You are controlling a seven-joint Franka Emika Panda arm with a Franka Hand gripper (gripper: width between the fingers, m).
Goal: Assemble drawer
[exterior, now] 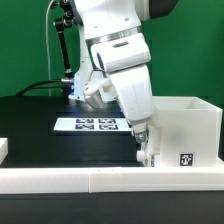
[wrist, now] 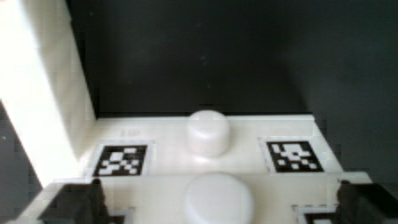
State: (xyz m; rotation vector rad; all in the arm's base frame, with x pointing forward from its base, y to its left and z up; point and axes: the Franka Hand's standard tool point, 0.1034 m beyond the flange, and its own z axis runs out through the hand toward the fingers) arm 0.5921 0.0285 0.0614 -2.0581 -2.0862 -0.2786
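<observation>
The drawer's big white hollow housing (exterior: 188,122) stands at the exterior view's right, with a square marker on its front. My gripper (exterior: 143,152) reaches down right beside its left wall. In the wrist view the low white border wall (wrist: 43,80) runs along one side. Below the camera is the lower drawer's upright white front (wrist: 164,140) with two black-and-white markers and a rounded knob (wrist: 208,132) between them. A second rounded knob (wrist: 217,195) sits between my fingers (wrist: 71,205). My gripper (wrist: 217,210) is open, with its dark fingers standing either side of the white part.
The marker board (exterior: 95,124) lies flat on the black table behind the arm. A long low white border wall (exterior: 90,180) runs along the front. A small white piece (exterior: 3,148) shows at the exterior view's left edge.
</observation>
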